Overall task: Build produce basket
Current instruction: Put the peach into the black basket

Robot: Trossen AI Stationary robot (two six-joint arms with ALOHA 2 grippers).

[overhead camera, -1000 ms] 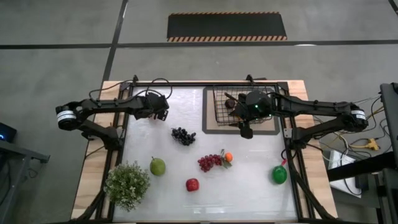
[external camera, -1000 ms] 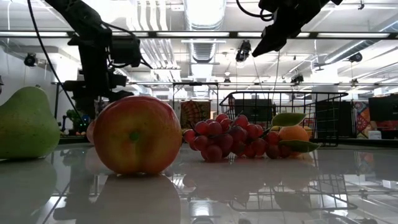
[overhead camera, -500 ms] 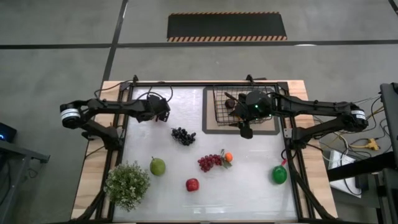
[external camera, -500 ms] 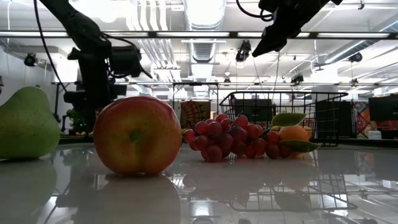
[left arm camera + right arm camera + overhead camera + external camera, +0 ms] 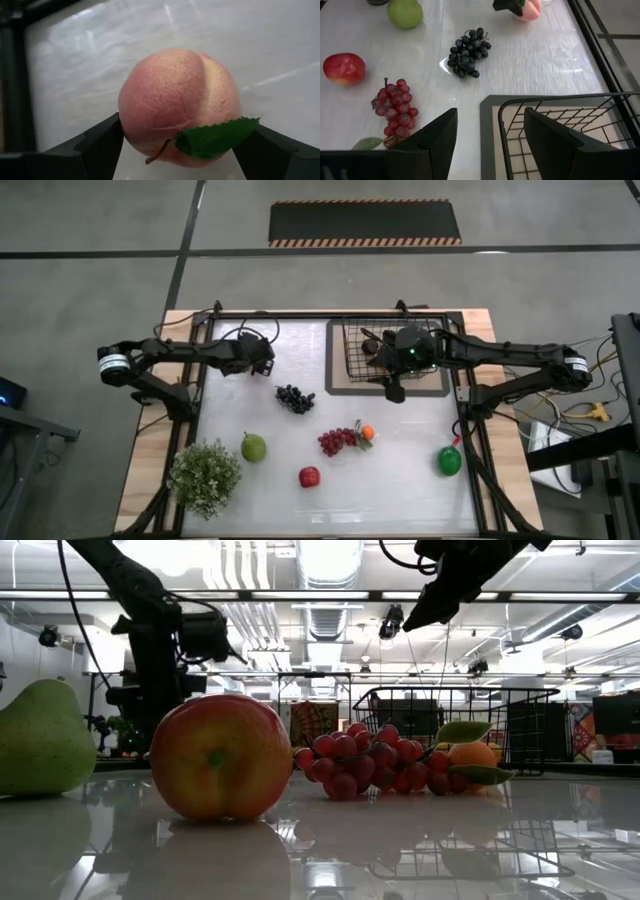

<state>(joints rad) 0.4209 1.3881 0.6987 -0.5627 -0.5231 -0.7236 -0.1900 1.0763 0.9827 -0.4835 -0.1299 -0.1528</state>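
The pink peach (image 5: pixel 177 107) with a green leaf stands between the fingers of my left gripper (image 5: pixel 262 362) at the table's far left; it also shows in the right wrist view as the peach (image 5: pixel 529 9). My right gripper (image 5: pixel 490 145) hangs open and empty above the near left corner of the black wire basket (image 5: pixel 395 358). On the table lie the dark grapes (image 5: pixel 294 398), red grapes (image 5: pixel 335 441), tangerine (image 5: pixel 367 432), pear (image 5: pixel 254 447), red apple (image 5: pixel 309 477) and a green fruit (image 5: pixel 449 461). My left gripper has the peach pinched between its two fingers, one finger (image 5: pixel 102 145) against the peach's side (image 5: pixel 127 125), the other partly behind the leaf (image 5: pixel 215 137). The fingers come from above, slanting down. Whether the peach's underside rests on the table I cannot tell.
The basket's rim (image 5: pixel 560 107) stands on a brown mat (image 5: pixel 334 385) at the table's far right. A bushy potted plant (image 5: pixel 205 477) occupies the near left corner. A black frame (image 5: pixel 330 314) runs along the table's edges.
My left gripper has shifted a little toward the table's near right and come lower over the peach; in the low view the peach that showed beside the red apple is now hidden behind the gripper. The right arm has kept still.
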